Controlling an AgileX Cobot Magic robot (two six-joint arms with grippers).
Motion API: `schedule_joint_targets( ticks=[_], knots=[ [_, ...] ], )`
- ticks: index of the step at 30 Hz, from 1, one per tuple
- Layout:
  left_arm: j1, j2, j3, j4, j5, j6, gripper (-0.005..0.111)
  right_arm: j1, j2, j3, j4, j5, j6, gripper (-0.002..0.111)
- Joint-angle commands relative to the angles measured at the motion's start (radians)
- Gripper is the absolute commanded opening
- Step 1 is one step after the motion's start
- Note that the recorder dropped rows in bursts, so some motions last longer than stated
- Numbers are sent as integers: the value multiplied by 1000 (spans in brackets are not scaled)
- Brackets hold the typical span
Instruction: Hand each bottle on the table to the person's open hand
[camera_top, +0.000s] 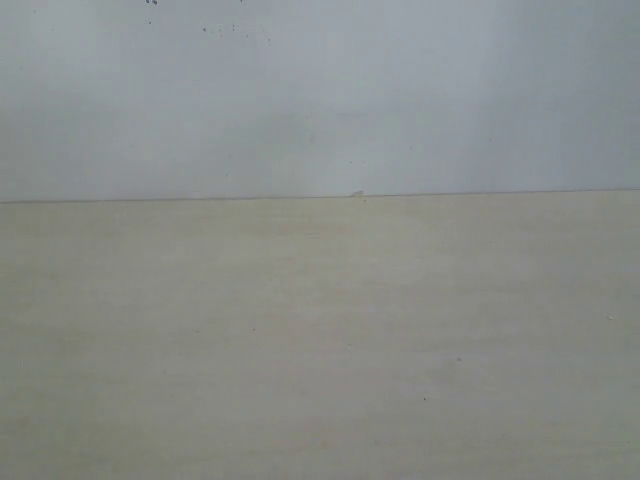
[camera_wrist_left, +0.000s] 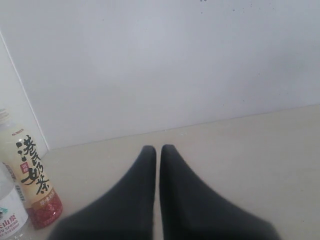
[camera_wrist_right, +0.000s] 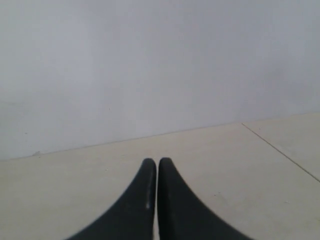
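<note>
Where the exterior view covers the scene, the table (camera_top: 320, 340) fills the lower half of the frame and a plain pale wall (camera_top: 320, 100) fills the upper half. The two meet along a straight horizontal line just above mid-height, and a small speck (camera_top: 358, 194) sits on that line slightly right of centre. In the left wrist view, the left gripper (camera_wrist_left: 158, 149) is well above the table (camera_wrist_left: 250, 160), its two dark fingers (camera_wrist_left: 142, 185) pressed together with only a hairline slit between them and nothing pinched. A tea bottle (camera_wrist_left: 32, 185) with black characters and a red base stands upright on the table to one side of the fingers, apart from them and well in front of the wall (camera_wrist_left: 165, 65). A clear bottle (camera_wrist_left: 10, 217) with a white label stands just beside the tea bottle and nearer the camera, cut off by the frame edge; whether the two touch cannot be told. In the right wrist view, the right gripper (camera_wrist_right: 157, 162) is likewise over the table (camera_wrist_right: 75, 190), fingers (camera_wrist_right: 175, 200) pressed together and holding nothing. A thin seam (camera_wrist_right: 280, 150) runs across the tabletop, and the wall (camera_wrist_right: 160, 60) rises behind.
</note>
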Motion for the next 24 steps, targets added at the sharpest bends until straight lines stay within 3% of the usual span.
schedule_joint_targets(
  ticks=[1,3,4,13,24],
  knots=[
    [-1,3,-3,1,-5,2,4,-4,-8,2,183,-17,-190,1],
    [-1,3,-3,1,-5,2,4,-4,-8,2,427,4,-469,1],
    [-1,3,-3,1,-5,2,4,-4,-8,2,481,14,-519,1],
    [-1,3,-3,1,-5,2,4,-6,-8,2,408,60,-483,1],
    [-1,3,-3,1,-5,2,4,-6,-8,2,447,105,-479,1]
  ],
)
